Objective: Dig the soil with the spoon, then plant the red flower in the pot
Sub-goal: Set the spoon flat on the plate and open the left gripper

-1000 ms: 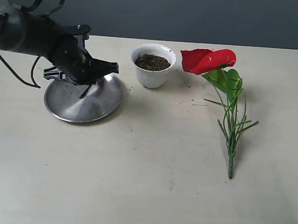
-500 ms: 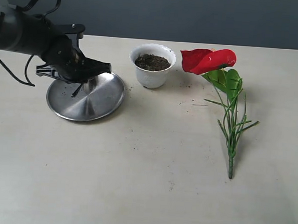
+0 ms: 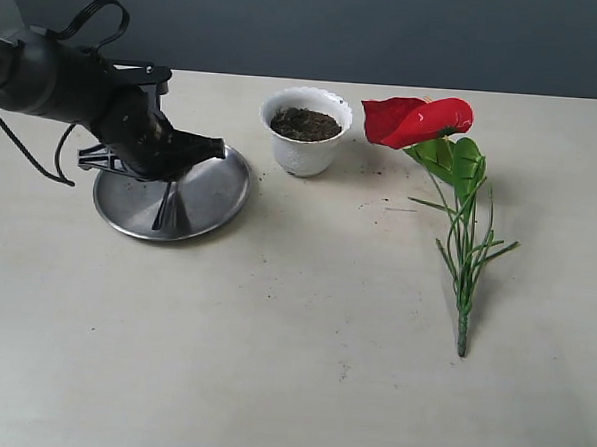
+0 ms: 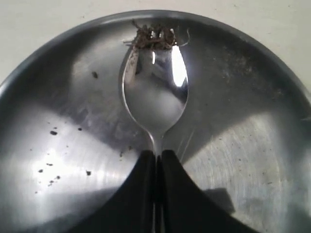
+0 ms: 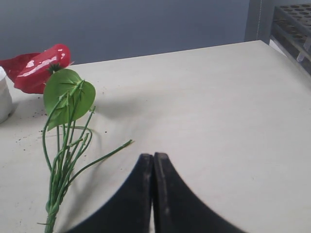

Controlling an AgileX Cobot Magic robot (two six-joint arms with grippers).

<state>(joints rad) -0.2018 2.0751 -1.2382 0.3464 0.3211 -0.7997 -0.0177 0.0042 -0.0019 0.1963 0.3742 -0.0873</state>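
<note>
On the pale table (image 3: 300, 384), the red flower (image 3: 416, 120) is lying at right, the steel plate (image 3: 215, 194) is sitting at left beside the upper-centre white pot (image 3: 302, 156) holding the soil (image 3: 305, 124), the left gripper (image 4: 156, 158) is clamping the soil-tipped spoon (image 4: 155, 92) over that plate, and the right gripper (image 5: 153, 160) is staying clenched.
</note>
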